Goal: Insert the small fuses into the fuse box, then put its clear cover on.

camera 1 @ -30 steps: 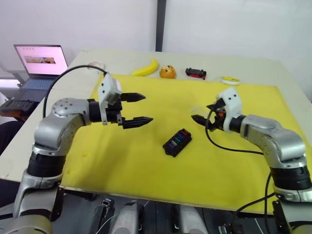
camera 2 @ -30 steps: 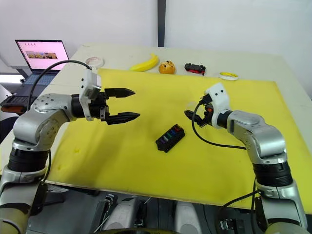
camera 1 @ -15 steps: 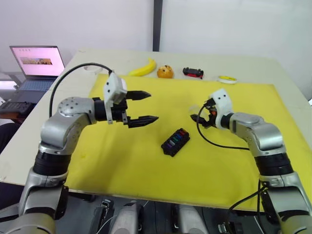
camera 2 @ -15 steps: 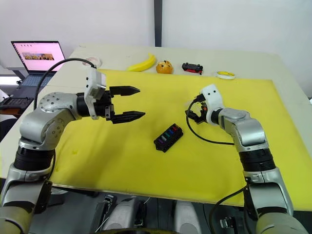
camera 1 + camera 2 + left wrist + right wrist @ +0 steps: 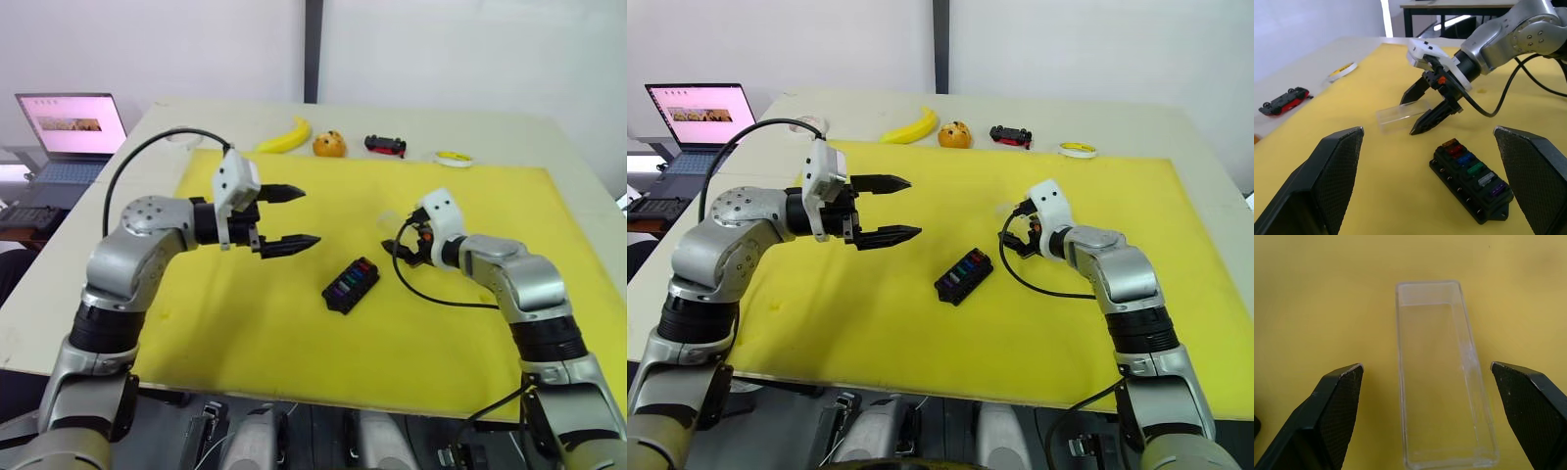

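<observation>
The black fuse box (image 5: 351,285) lies mid-mat, and the small fuses (image 5: 1469,169) sit in its slots as a coloured row. Just beyond it, the clear cover (image 5: 1437,377) lies flat on the yellow mat (image 5: 294,333). My right gripper (image 5: 1009,230) is open and low over the mat. One finger stands on each side of the cover (image 5: 1403,113), and neither touches it. My left gripper (image 5: 309,215) is open and empty. It hovers above the mat to the left of the box and points toward it.
A banana (image 5: 284,137), an orange (image 5: 328,145), a black-and-red toy car (image 5: 385,147) and a yellow tape roll (image 5: 453,158) line the table behind the mat. An open laptop (image 5: 69,127) stands at the far left. The right arm's cable (image 5: 441,299) loops near the box.
The head view has shifted slightly. My right gripper has dipped a little toward the cover. The left gripper has moved a little to the right. The box and the cover keep their places.
</observation>
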Tool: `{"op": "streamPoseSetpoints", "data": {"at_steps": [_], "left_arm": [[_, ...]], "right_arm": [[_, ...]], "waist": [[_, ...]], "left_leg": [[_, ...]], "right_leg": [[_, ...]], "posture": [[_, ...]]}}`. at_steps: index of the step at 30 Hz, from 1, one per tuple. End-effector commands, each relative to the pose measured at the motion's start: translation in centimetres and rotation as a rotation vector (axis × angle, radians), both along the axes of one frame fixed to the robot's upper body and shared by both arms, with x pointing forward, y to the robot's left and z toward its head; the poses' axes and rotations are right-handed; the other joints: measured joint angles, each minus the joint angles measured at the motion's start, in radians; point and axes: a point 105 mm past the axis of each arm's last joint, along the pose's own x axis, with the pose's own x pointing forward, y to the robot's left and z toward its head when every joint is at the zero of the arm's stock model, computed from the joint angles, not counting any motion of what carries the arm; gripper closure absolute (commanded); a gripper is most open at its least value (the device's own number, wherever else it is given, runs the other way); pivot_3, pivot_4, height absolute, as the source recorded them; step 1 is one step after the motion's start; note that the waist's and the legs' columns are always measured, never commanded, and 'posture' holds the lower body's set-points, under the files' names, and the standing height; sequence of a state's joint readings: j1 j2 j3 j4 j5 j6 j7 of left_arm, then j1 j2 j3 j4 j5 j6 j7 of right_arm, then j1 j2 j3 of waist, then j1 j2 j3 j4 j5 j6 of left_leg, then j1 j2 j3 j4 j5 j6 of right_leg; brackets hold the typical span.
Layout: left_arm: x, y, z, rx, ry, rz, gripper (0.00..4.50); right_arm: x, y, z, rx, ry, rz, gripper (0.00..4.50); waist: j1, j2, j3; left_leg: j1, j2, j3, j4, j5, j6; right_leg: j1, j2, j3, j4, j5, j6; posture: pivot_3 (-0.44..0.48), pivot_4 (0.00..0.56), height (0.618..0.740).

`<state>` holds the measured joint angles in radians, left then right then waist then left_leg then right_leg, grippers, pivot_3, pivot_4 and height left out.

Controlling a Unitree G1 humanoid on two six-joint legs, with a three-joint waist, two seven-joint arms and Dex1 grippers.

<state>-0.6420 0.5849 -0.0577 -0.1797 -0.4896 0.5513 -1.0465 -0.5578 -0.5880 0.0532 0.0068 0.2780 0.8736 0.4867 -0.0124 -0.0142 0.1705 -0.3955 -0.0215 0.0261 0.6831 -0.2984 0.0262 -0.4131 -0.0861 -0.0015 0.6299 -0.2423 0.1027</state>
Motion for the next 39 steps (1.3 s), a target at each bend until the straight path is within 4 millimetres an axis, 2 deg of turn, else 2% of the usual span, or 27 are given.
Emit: {"op": "streamPoseSetpoints", "data": {"at_steps": [1,8,11,13,15,19,23,30,34,39], "left_arm": [[-0.4,-0.4,1.3,-0.007,-0.069,-0.022,0.0],[-0.5,-0.6,1.3,-0.01,-0.069,-0.029,0.0],[-0.5,-0.7,1.1,-0.009,-0.067,-0.031,0.0],[-0.6,-0.7,1.0,-0.006,-0.065,-0.032,0.0],[-0.8,-0.7,0.7,-0.003,-0.06,-0.033,0.0],[-1.4,-0.7,-0.3,0.008,-0.035,-0.036,0.0],[-3.0,-0.5,-2.9,-0.003,0.033,0.021,0.0],[-7.1,-0.6,-7.7,0.025,0.079,0.159,0.0],[-7.7,-1.3,-9.4,0.026,0.101,0.24,0.0],[-7.6,-3.2,-10.8,-0.006,0.12,0.28,0.0]], "right_arm": [[0.3,0.2,1.5,0.008,-0.066,0.0,0.07],[0.4,0.5,1.4,0.015,-0.071,0.002,0.07],[0.4,0.6,1.5,0.017,-0.074,0.002,0.92],[0.4,0.5,1.6,0.016,-0.078,0.0,1.97],[0.3,0.5,1.9,0.02,-0.092,-0.003,2.81],[-0.2,0.7,3.0,0.052,-0.124,0.011,2.8],[-2.8,1.0,4.1,0.076,-0.153,0.087,2.8],[-8.1,-0.4,4.7,0.031,-0.108,0.216,2.8],[-9.3,-0.5,4.9,0.016,-0.089,0.244,2.8],[-9.5,-0.6,5.0,0.002,-0.084,0.249,2.8]], "waist": [[0.0,0.0,0.0],[0.0,0.0,0.0],[0.0,0.0,0.0],[0.0,0.0,0.0],[0.0,0.0,0.0],[0.0,0.0,0.0],[0.0,0.0,0.0],[0.003,0.001,0.0],[0.003,0.001,0.0],[0.004,0.001,0.0]], "left_leg": [[0.0,0.0,0.0,0.0,0.0,0.0],[0.0,0.0,0.0,0.0,0.0,0.0],[0.0,0.0,0.0,0.0,0.0,0.0],[0.0,0.0,0.0,0.0,0.0,0.0],[0.0,0.0,0.0,0.0,0.0,0.0],[0.0,0.0,0.0,-0.001,0.0,0.0],[-0.002,0.0,0.0,-0.002,0.0,0.0],[-0.012,0.0,-0.001,0.0,0.0,0.0],[-0.012,0.0,-0.001,-0.001,0.0,-0.001],[-0.012,0.0,-0.001,-0.001,0.0,-0.001]], "right_leg": [[0.0,0.0,0.0,0.0,0.0,0.0],[0.0,0.0,0.0,0.0,0.0,0.0],[0.0,-0.001,0.0,0.0,0.0,0.0],[0.0,-0.001,0.0,0.0,0.0,0.0],[0.0,-0.001,0.0,0.0,0.0,0.0],[-0.001,-0.001,0.0,0.0,0.0,0.0],[-0.002,-0.002,0.001,-0.001,0.0,0.0],[-0.012,-0.004,0.001,0.0,0.0,0.0],[-0.012,-0.005,0.001,-0.001,-0.001,-0.004],[-0.012,-0.005,0.001,-0.001,-0.001,-0.005]], "posture": [[0.0,0.15,0.74],[0.0,0.15,0.74],[0.0,0.15,0.74],[0.0,0.15,0.74],[0.0,0.15,0.74],[0.0,0.15,0.74],[0.0,0.15,0.74],[0.0,0.15,0.74],[0.0,0.15,0.74],[0.0,0.15,0.74]]}}
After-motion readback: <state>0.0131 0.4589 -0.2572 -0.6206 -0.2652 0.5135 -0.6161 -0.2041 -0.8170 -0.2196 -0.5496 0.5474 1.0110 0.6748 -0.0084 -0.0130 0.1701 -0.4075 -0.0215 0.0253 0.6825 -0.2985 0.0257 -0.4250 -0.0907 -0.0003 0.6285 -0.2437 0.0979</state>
